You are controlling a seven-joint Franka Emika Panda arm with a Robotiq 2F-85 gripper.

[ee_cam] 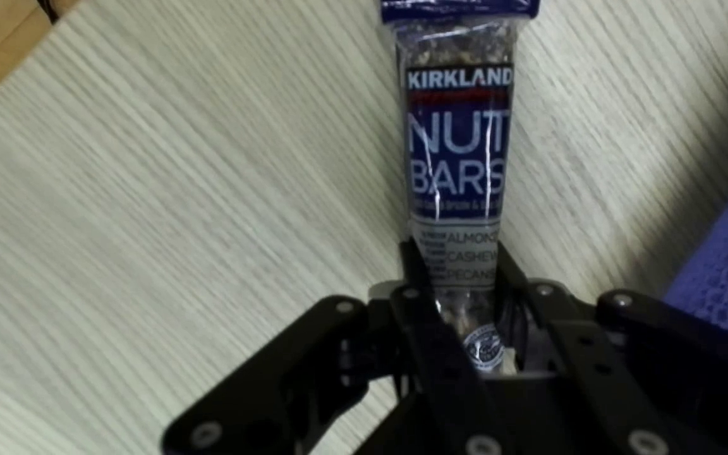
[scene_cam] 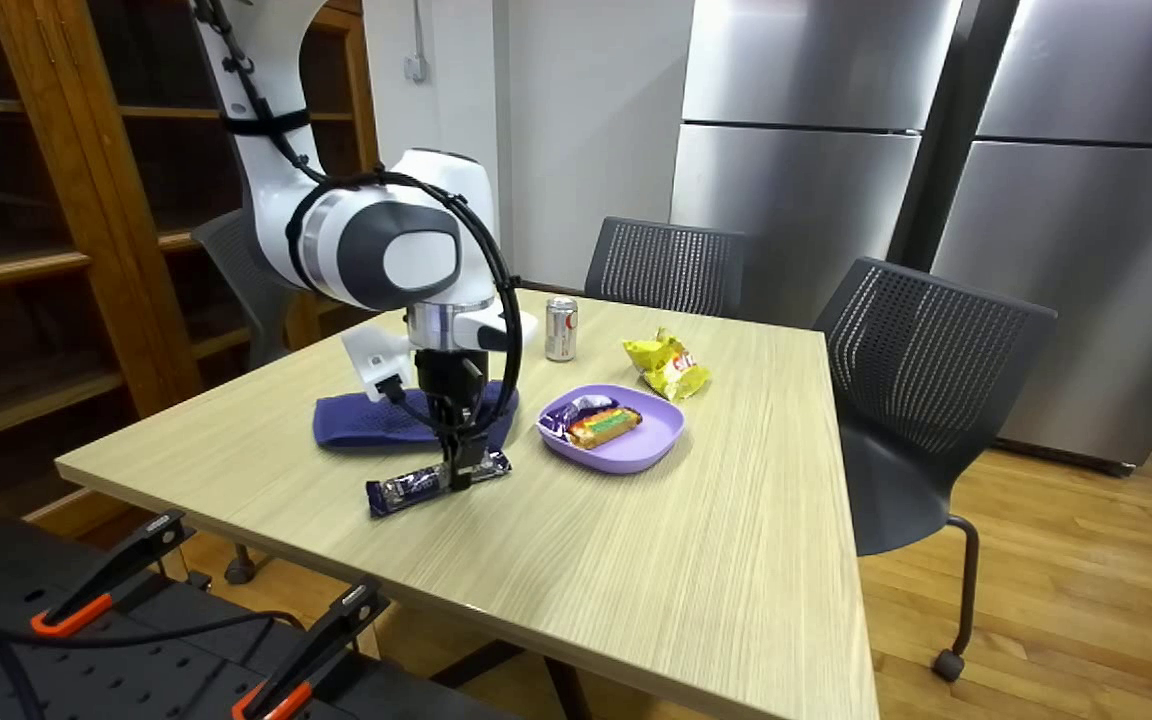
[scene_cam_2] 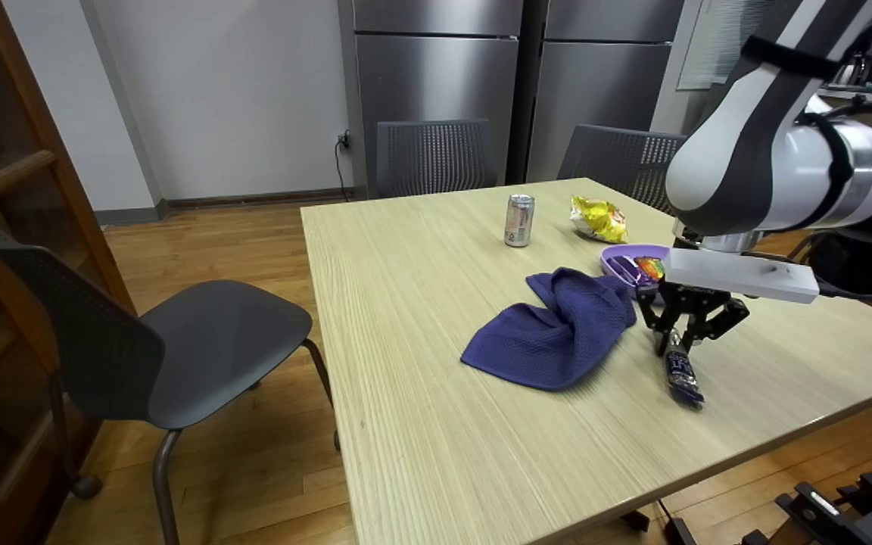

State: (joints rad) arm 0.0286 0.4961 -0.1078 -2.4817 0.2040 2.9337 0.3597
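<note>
That gripper (ee_cam: pixel 457 254) clamps a snack bar (scene_cam: pixel 414 487). In an exterior view, the snack bar's long axis runs near-left to far-right.

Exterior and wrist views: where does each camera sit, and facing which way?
An exterior view: raised, looking across the table toward fridges; arm at upper left, gripper showing.
An exterior view: also raised, looking past the blue cloth toward fridges; arm at upper right, gripper showing.
Wrist view: wrist-mounted, facing down at the nut bar; fingers either side.
Both exterior views share: table, fridges, blue cloth, nut bar.
</note>
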